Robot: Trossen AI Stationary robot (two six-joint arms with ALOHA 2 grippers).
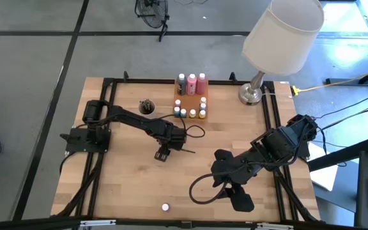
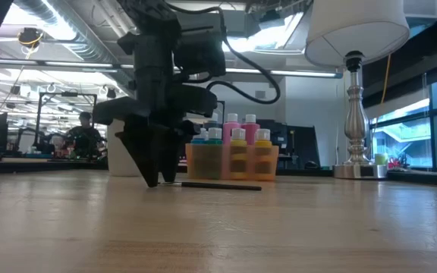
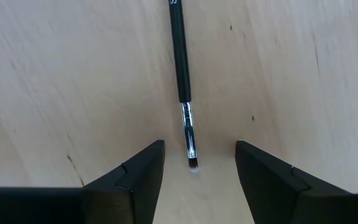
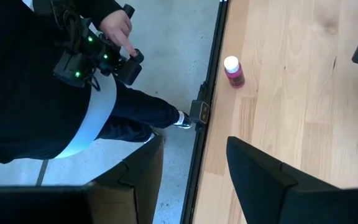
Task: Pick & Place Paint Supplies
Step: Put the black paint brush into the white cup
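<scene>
Left gripper (image 3: 197,171) poised over a brush (image 3: 180,62), about to pick it up.

The brush lies flat on the table (image 1: 126,185), its bristle tip between the left fingers (image 3: 129,180), which stand apart and hold nothing; next they need to close on it and lift. The right gripper (image 4: 188,180) waits at the near table edge, fingers apart and empty, near a stray pink pot (image 4: 233,71).

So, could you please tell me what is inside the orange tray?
The orange tray holds three tall squeeze bottles at its back and small white-capped paint pots in front. From the low view, the front pots partly hide those behind.
</scene>
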